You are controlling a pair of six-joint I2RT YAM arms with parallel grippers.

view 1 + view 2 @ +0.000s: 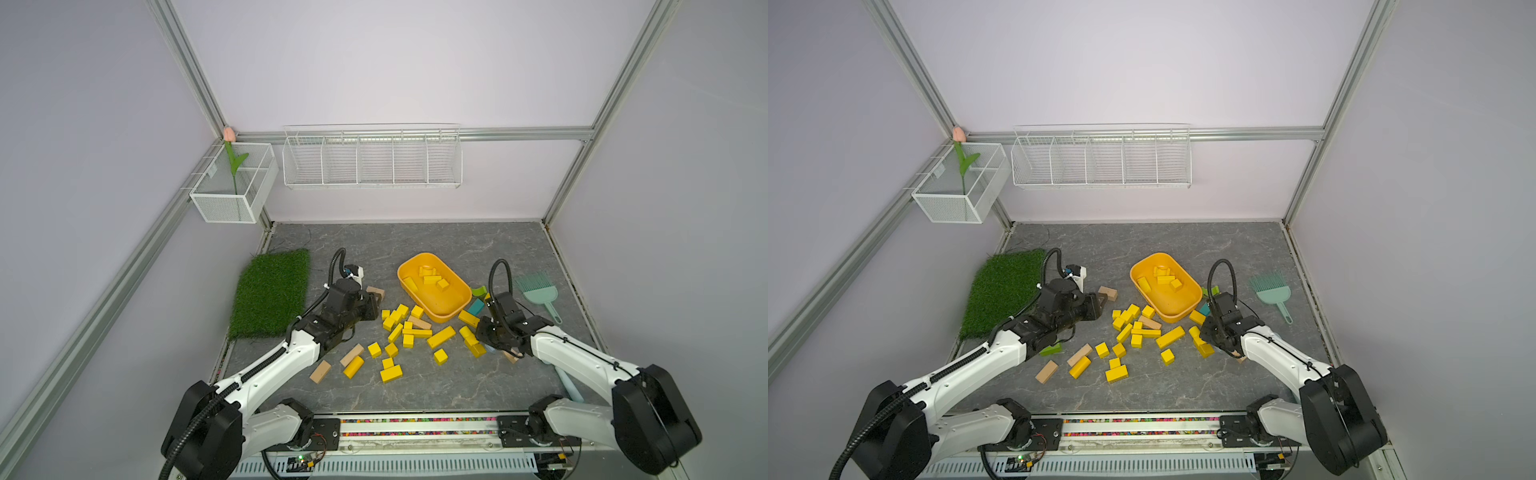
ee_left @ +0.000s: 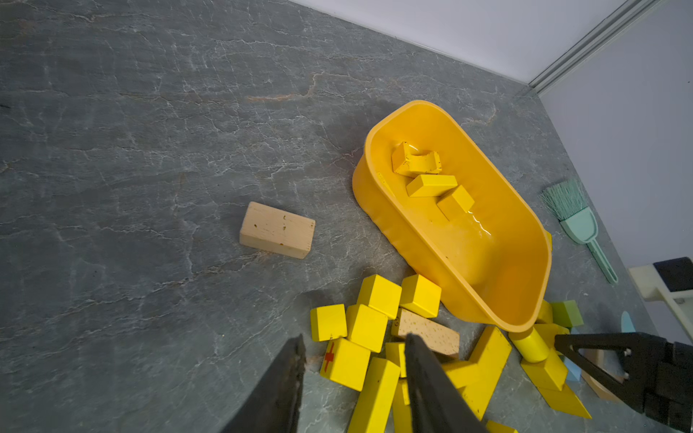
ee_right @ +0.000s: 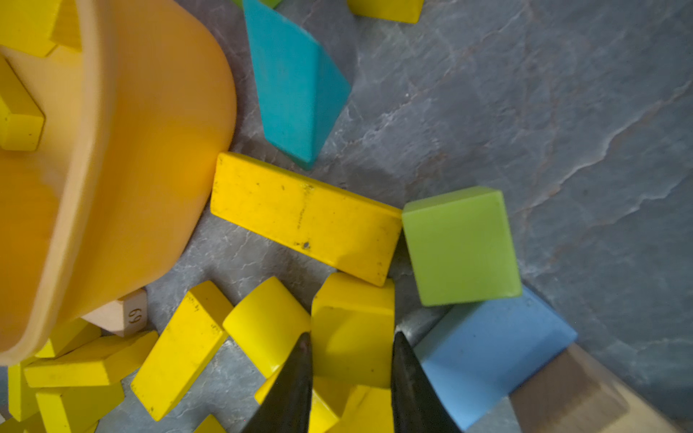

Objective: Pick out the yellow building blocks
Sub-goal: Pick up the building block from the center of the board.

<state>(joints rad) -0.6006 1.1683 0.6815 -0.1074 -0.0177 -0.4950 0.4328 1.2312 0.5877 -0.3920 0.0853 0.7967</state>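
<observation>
Many yellow building blocks (image 1: 405, 328) lie scattered mid-table in both top views, and a few more (image 1: 430, 276) rest inside the yellow-orange tub (image 1: 405, 266). My right gripper (image 3: 352, 335) is low at the heap's right end, its fingers pressed on both sides of one yellow block (image 3: 352, 300); in a top view the wrist (image 1: 498, 328) hides that grip. My left gripper (image 2: 354, 348) hangs open above the heap's left edge (image 1: 1100, 307), with a red-cross yellow block (image 2: 345, 363) on the table under the gap.
Tan wooden blocks (image 1: 320, 371) (image 2: 277, 229) (image 2: 427, 331) lie among the yellow ones. A green cube (image 3: 461, 245), a teal wedge (image 3: 296, 86) and a light blue block (image 3: 487, 345) crowd the right gripper. A grass mat (image 1: 272, 291) lies left and a teal brush (image 1: 538, 291) right.
</observation>
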